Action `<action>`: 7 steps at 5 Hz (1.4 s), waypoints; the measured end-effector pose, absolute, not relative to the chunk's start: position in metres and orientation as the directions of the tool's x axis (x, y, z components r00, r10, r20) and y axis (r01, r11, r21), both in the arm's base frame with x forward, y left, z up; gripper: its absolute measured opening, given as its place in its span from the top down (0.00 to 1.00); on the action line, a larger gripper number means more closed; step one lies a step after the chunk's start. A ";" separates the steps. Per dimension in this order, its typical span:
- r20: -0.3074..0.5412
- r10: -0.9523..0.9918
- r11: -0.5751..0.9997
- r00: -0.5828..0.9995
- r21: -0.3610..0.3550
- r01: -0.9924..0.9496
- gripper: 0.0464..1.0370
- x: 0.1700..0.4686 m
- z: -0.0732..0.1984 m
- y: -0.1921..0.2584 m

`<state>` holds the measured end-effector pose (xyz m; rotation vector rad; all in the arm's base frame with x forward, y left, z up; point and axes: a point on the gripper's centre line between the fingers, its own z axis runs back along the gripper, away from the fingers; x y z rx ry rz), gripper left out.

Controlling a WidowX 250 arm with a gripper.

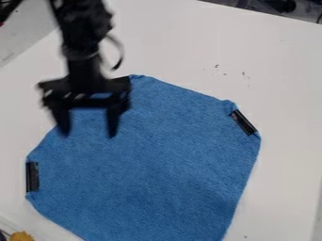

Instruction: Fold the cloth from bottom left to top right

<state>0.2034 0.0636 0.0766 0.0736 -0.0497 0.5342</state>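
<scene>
Jaws: my gripper (89,135) stands wide, nothing between its fingers, over the upper left part of the cloth. Contact with the fabric: cannot tell.

Workpiece: the blue cloth (157,160) lies spread on the white tabletop (277,89), running out at the bottom edge of the view. One black strip (33,176) sits at its left margin, another (243,122) at its upper right.

Risks, in my judgement: closing here would pinch mid-fabric and pull a ridge, not a fold. At the lower left, a grip too high would miss the thin layer; one too shallow could slip mid-carry. Dragging low could shift the whole piece.
</scene>
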 end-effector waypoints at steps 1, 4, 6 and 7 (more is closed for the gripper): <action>0.122 0.497 0.860 0.859 0.062 -0.506 0.04 0.172 0.060 0.075; 0.047 0.431 0.901 0.901 0.036 -0.432 0.04 0.162 0.048 0.138; 0.043 0.452 0.891 0.891 0.017 -0.453 0.04 0.157 0.027 0.149; 0.033 0.473 0.880 0.880 0.013 -0.474 0.04 0.151 0.020 0.148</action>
